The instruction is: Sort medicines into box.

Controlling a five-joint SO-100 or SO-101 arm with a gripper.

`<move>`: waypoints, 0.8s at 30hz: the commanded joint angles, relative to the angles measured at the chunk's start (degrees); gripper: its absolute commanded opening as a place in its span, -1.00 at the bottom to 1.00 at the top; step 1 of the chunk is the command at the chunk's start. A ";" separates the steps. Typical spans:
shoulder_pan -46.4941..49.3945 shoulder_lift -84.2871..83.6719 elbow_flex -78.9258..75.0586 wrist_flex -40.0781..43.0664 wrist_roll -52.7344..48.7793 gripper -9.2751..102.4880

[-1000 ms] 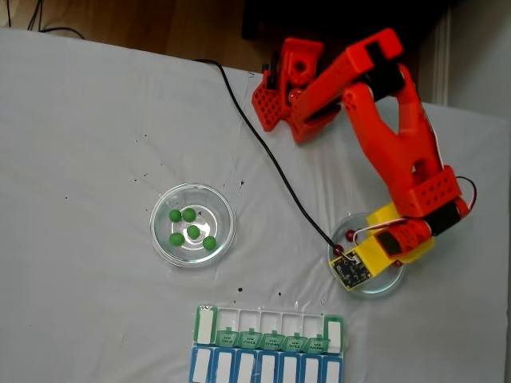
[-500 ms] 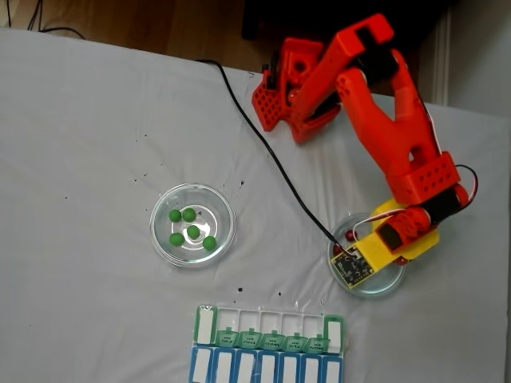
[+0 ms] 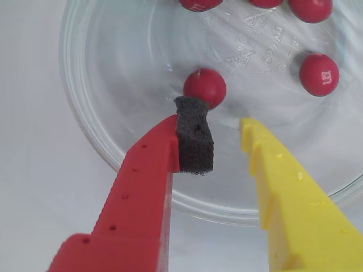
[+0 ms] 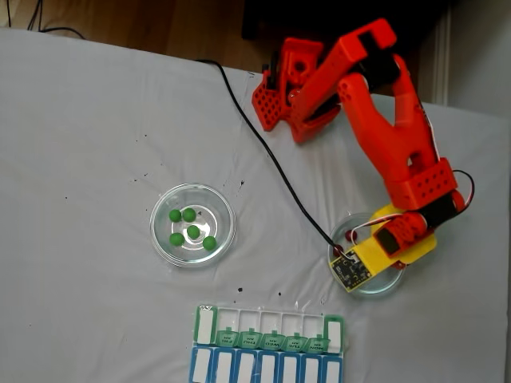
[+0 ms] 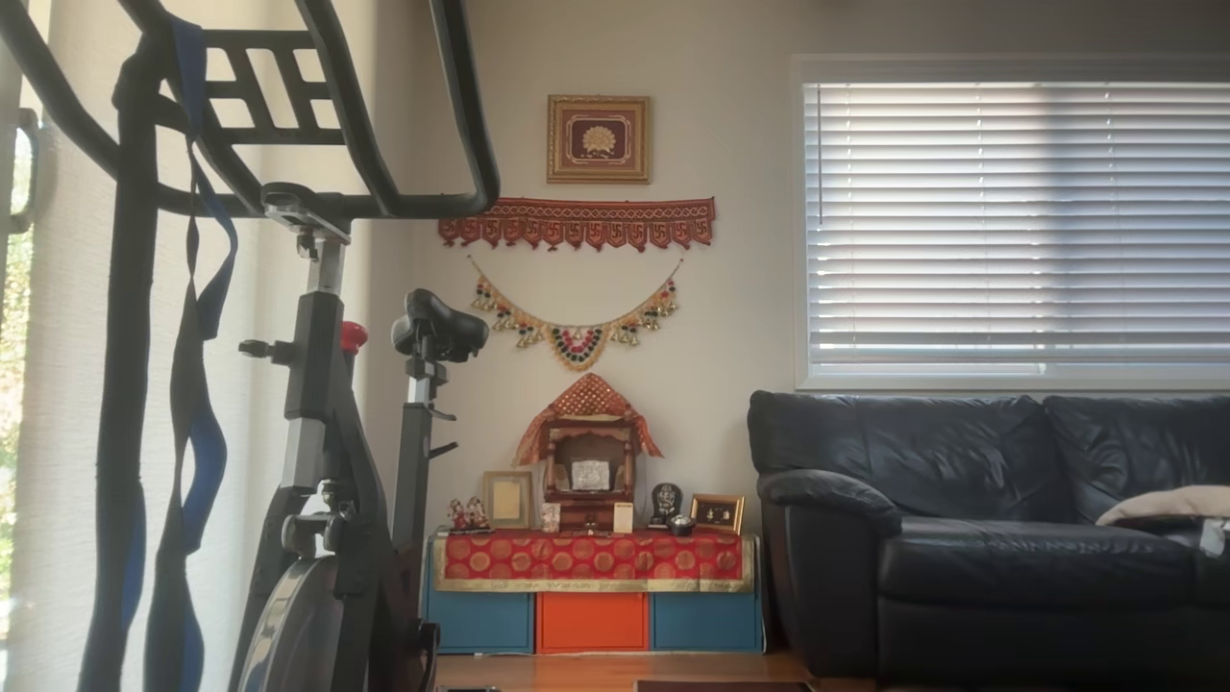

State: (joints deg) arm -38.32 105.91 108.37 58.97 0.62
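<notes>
Gripper (image 3: 218, 122) shifted slightly; open over red balls (image 3: 205, 88) in dish (image 3: 102, 141).

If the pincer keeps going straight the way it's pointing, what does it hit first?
Probably the red ball just ahead of the open pincer, inside the glass dish; depth is hard to judge.

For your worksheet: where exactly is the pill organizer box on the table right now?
In the fixed view the pill organizer box lies at the bottom edge, centre, below the glass dish of green balls and to the lower left of the claw.
</notes>
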 commanded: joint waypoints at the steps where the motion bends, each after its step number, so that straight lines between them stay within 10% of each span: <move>1: 0.26 1.41 -1.93 -0.88 -0.79 -0.66; 24: 0.62 -1.67 -2.64 -1.58 -1.93 -0.66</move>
State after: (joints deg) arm -38.32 103.18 108.37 58.01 -0.62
